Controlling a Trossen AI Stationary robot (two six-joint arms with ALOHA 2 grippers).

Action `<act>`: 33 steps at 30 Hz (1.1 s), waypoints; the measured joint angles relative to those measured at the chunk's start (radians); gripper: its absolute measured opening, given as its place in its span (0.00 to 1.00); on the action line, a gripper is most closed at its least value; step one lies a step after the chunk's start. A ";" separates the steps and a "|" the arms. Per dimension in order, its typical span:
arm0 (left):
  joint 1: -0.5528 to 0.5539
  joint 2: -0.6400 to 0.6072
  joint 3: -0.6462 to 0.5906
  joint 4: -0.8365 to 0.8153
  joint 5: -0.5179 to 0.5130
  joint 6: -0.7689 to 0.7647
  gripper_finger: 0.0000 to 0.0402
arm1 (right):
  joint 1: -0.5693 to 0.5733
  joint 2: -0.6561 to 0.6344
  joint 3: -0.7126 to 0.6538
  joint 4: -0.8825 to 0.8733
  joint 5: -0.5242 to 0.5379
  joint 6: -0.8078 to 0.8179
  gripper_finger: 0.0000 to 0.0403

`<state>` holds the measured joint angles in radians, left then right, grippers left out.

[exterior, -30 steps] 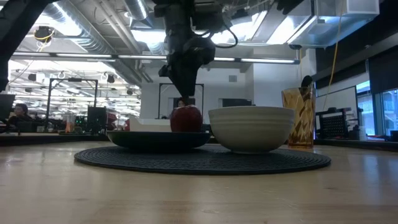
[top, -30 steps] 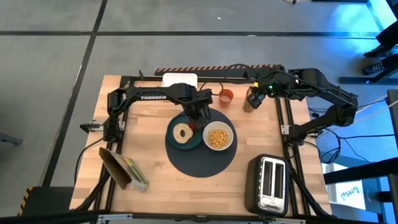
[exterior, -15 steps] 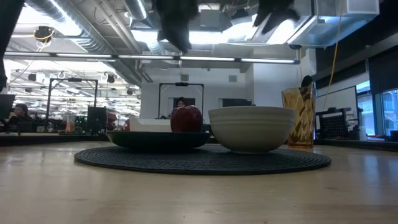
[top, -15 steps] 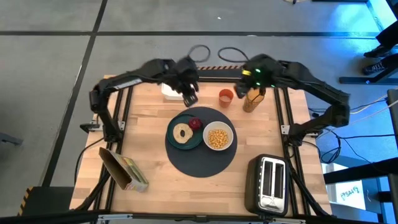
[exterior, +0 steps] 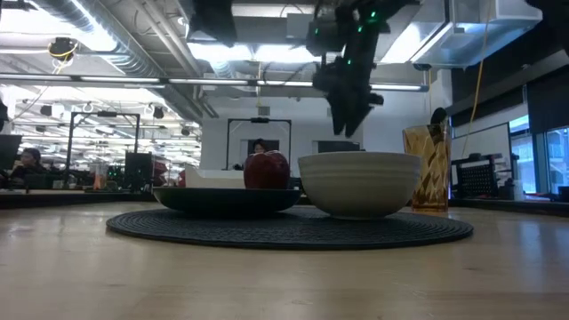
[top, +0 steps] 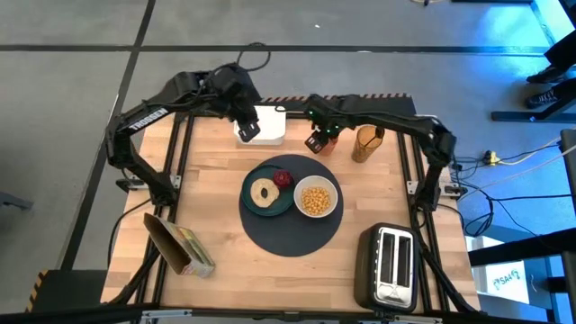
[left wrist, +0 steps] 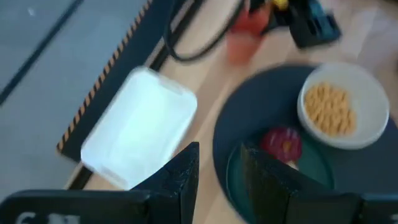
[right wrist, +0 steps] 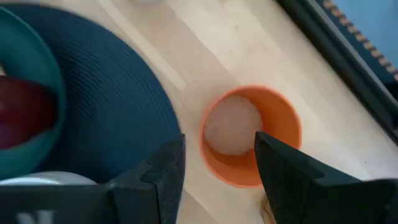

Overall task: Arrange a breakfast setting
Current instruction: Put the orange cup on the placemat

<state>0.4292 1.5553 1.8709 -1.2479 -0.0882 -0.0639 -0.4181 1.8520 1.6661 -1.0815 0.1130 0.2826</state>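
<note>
The dark round mat lies mid-table. On it sit the teal plate with the bagel and the red fruit, and the white bowl of yellow cereal. The small orange cup stands on the wood just beyond the mat's far edge. My right gripper hangs open above the cup, touching nothing; it also shows in the high view. My left gripper is open and empty, raised over a white container. The spoon stands in the tall amber glass.
A tall amber glass stands right of the orange cup. The silver-and-black toaster sits at the near right, the yellow-green cereal box at the near left. Black cables run along the table's far edge.
My left gripper has risen from just above the red fruit on the plate and gone toward the far left, over the white container. My right gripper has swung from the far right toward the left and come down above the orange cup. The fruit stays on the plate.
</note>
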 joint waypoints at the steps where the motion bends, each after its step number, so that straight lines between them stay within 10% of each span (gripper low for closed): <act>1: 0.000 0.002 -0.001 -0.029 0.000 0.000 0.28 | -0.004 0.016 0.000 0.000 0.002 -0.001 0.45; 18: 0.007 0.009 -0.173 -0.031 -0.007 0.072 0.28 | -0.021 0.135 0.001 0.027 -0.104 -0.007 0.43; 27: 0.007 0.009 -0.174 -0.031 -0.007 0.075 0.22 | -0.021 0.173 0.001 0.042 -0.103 -0.026 0.04; 33: 0.007 0.009 -0.174 -0.031 -0.007 0.090 0.17 | 0.033 0.175 0.058 0.004 -0.098 -0.016 0.02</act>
<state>0.4366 1.5642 1.6970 -1.2789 -0.0956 0.0259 -0.3855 2.0266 1.7241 -1.0776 0.0148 0.2663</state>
